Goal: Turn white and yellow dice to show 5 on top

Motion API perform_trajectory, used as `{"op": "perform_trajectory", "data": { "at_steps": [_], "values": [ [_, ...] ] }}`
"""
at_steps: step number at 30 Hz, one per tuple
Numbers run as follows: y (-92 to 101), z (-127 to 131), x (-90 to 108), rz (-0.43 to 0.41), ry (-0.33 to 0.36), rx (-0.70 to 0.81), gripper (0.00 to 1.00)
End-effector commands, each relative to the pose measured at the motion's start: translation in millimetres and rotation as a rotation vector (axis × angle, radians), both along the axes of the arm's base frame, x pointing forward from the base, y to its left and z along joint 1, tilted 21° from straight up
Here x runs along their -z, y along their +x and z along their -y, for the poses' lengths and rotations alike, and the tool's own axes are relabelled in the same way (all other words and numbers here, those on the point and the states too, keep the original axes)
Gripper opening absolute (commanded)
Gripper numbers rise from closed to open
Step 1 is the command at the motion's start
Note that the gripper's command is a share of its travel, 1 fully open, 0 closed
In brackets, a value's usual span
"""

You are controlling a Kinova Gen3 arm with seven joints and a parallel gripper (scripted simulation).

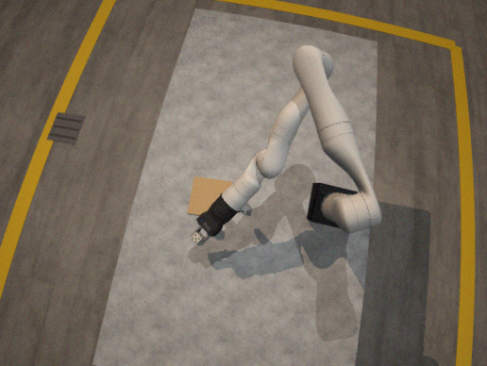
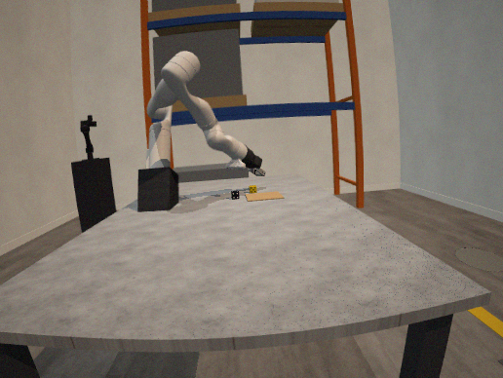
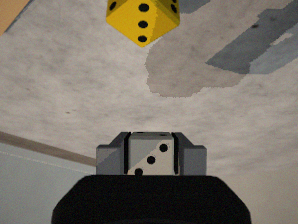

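Note:
My gripper (image 3: 151, 146) (image 1: 200, 235) (image 2: 259, 170) is shut on the white die (image 3: 150, 154) (image 1: 195, 238) and holds it in the air above the table. The die's face toward the wrist camera shows three pips. The yellow die (image 3: 142, 20) (image 2: 252, 189) rests on the grey table just beside the tan mat (image 1: 204, 195) (image 2: 265, 196) (image 3: 7, 12), below and ahead of the gripper. The black die (image 2: 235, 194) sits on the table left of the yellow die. In the overhead view the arm hides both of these dice.
The arm's black base block (image 1: 323, 202) (image 2: 157, 189) stands on the table left of the dice. A black stand with a small robot arm is left of the table. An orange and blue rack (image 2: 347, 97) stands behind. The table edge (image 2: 244, 336) is far in front.

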State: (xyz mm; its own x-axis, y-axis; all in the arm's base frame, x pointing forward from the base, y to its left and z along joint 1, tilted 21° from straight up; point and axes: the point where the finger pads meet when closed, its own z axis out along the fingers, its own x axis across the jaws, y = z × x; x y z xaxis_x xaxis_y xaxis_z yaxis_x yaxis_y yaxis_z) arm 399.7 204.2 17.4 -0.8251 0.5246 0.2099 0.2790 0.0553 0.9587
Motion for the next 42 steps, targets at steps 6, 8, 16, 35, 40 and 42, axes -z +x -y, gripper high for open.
{"op": "perform_trajectory", "data": {
  "at_steps": [6,8,16,35,40,42],
  "values": [
    [0.6,-12.4,26.8,0.009,0.003,-0.002,0.57],
    [0.6,-14.3,32.0,0.009,0.003,-0.002,0.57],
    [0.6,-17.7,41.5,0.009,0.003,-0.002,0.57],
    [0.6,-18.2,42.9,0.009,0.003,-0.002,0.57],
    [0.6,-18.2,42.9,0.009,0.003,-0.002,0.57],
    [0.6,-18.2,42.9,0.009,0.003,-0.002,0.57]
  ]
}}
